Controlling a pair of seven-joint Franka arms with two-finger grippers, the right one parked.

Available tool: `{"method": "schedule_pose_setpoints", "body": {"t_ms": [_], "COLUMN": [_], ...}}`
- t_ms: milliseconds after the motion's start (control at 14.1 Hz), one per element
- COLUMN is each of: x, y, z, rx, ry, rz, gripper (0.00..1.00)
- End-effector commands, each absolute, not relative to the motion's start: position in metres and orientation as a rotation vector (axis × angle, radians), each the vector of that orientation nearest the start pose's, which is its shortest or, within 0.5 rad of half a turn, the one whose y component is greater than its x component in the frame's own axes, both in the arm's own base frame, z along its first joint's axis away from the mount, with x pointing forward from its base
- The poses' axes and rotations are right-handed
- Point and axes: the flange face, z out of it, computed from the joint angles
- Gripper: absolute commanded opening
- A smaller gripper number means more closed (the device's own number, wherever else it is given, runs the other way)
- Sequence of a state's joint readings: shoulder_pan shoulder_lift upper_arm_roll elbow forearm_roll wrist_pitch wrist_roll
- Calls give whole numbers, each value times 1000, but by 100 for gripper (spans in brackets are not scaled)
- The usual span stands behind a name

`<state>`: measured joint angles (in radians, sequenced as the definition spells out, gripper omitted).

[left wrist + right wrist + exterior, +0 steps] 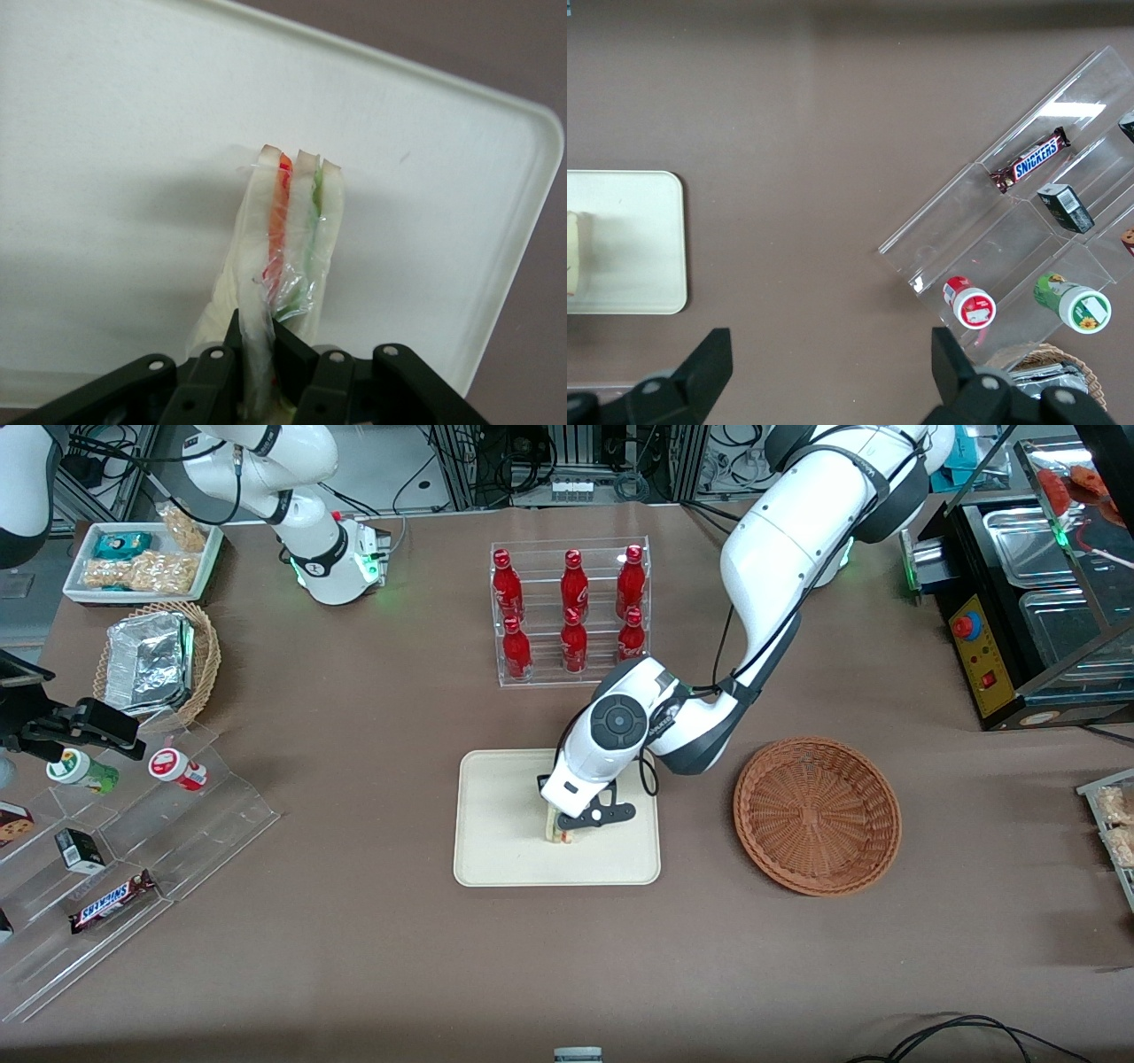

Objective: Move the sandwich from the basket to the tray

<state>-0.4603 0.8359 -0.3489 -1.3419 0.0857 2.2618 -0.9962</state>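
Note:
The sandwich (555,835) is a wrapped wedge of pale bread with red-orange and green layers, and it rests on the cream tray (496,855), near the middle. My left gripper (568,826) is down over the tray, shut on the sandwich, its black fingers (299,347) pinching the clear wrap at one end of the sandwich (291,221). The tray (133,133) floor spreads under it. The reddish-brown wicker basket (816,815) stands beside the tray, toward the working arm's end, with nothing in it. The right wrist view catches the tray (629,239) and a sliver of the sandwich (574,252).
A clear rack of red bottles (571,611) stands farther from the front camera than the tray. Toward the parked arm's end are an acrylic stepped stand with snacks (133,841), a tan basket with foil (159,662) and a white snack tray (142,558). A black machine (1036,620) stands at the working arm's end.

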Motion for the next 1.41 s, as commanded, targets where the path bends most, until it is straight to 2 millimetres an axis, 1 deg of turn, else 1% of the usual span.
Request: {"method": "schedule_pose_setpoints", "body": {"t_ms": [0, 71, 212, 283, 354, 424, 495, 566, 636, 707, 778, 848, 919, 990, 1061, 1131, 1202, 1273, 1343], "x": [568, 568, 570, 572, 572, 573, 576, 576, 582, 590, 595, 596, 590, 593, 592, 584, 578, 577, 573], "y": [-509, -508, -507, -505, -505, -504, -502, -500, -484, -461, -441, -427, -418, -398, -378, -367, -347, -321, -289], "z": [252, 248, 248, 249, 252, 259, 270, 295, 318, 345, 381, 408, 438, 456, 471, 491, 515, 534, 553], "rx": [-3277, -3269, -3269, -3271, -3273, -3274, -3275, -3269, -3235, -3195, -3171, -3157, -3142, -3112, -3090, -3093, -3112, -3119, -3101], "ry": [-502, -483, -461, -466, -469, -477, -490, -488, -512, -537, -568, -591, -596, -629, -599, -521, -461, -436, -426], "rz": [15, 1, -12, -16, -22, -28, -43, -61, -47, -26, -32, -48, -63, -44, 3, 55, 123, 173, 218], "gripper": [10, 15, 38, 47, 61, 67, 85, 100, 100, 100, 100, 100, 100, 100, 100, 100, 100, 100, 100]}}
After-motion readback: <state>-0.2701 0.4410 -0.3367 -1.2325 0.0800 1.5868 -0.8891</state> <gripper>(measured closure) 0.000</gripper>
